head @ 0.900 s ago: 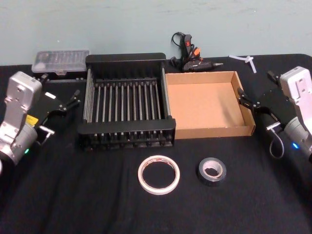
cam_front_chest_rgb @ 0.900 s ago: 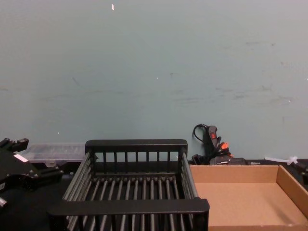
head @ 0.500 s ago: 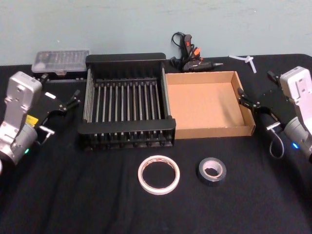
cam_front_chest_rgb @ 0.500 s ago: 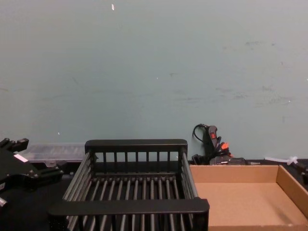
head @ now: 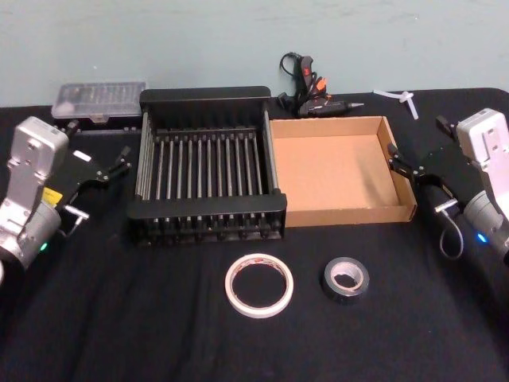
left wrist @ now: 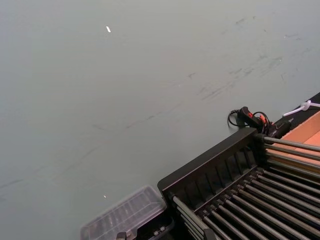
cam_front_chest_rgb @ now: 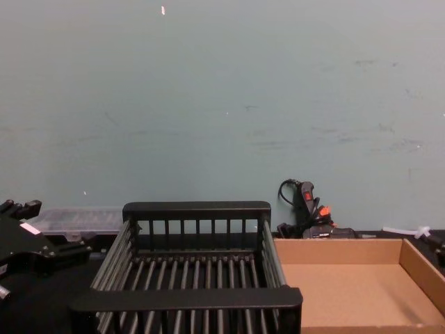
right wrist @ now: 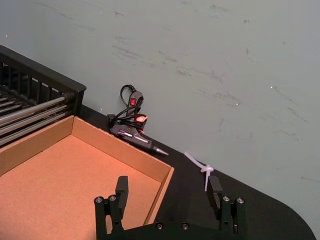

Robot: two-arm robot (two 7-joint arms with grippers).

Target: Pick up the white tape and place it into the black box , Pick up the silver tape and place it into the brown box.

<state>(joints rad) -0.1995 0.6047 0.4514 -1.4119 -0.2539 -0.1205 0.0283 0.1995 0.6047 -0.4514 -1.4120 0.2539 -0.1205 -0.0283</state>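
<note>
- Showing no readable brand or label on either roll or box.
- The black box (head: 205, 163) at centre frame and the brown box (head: 343, 172) touching its right side both hold nothing.
- The white tape (head: 258, 284) and the silver tape (head: 346, 278) lie on the black worktop (head: 119, 318) in the lower middle, near each other, in front of the boxes.
- The left hand (head: 111, 169) sits at left, fingers spread and empty; the right hand (right wrist: 167, 192) at right, beside the brown box, open and empty.
- Nothing has moved since the earlier frames.
- A glue gun (head: 306, 91) and a clear plastic case (head: 99, 99) rest behind.
</note>
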